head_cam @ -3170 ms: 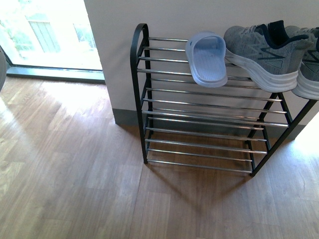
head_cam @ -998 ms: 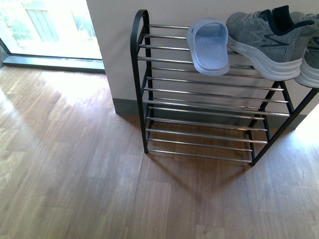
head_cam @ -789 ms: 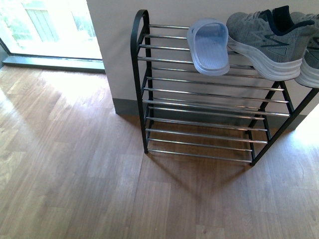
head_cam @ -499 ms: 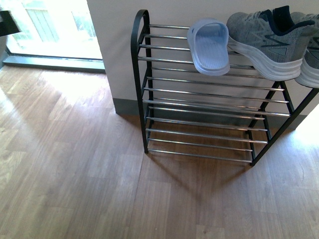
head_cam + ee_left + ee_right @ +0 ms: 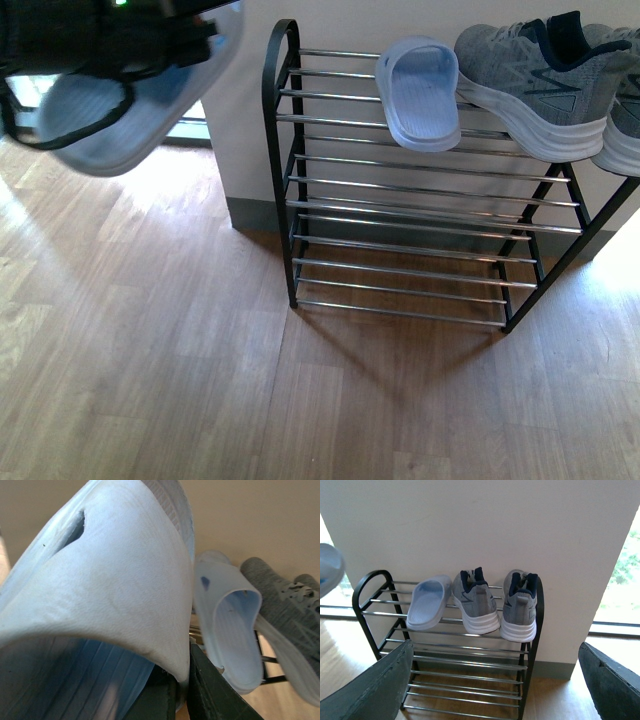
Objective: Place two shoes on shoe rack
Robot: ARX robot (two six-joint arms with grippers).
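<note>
Left arm carrying the second slide toward the rack's top shelf.

Rack (image 5: 283,190): the top shelf carries two sneakers (image 5: 475,602) at its right end and one slide (image 5: 420,95) near the middle; the left end is bare rods. I hold the other slide (image 5: 120,105) aloft, left of the rack, in the left gripper (image 5: 181,692), clenched on its edge. The right gripper (image 5: 492,690) stands spread, grasping nothing. My risks, as I judge them: the thin grip letting the slide twist or drop; clipping the frame's left hoop; nudging the shelved slide, whose heel overhangs the front rod. I can read no brand or lettering.
</note>
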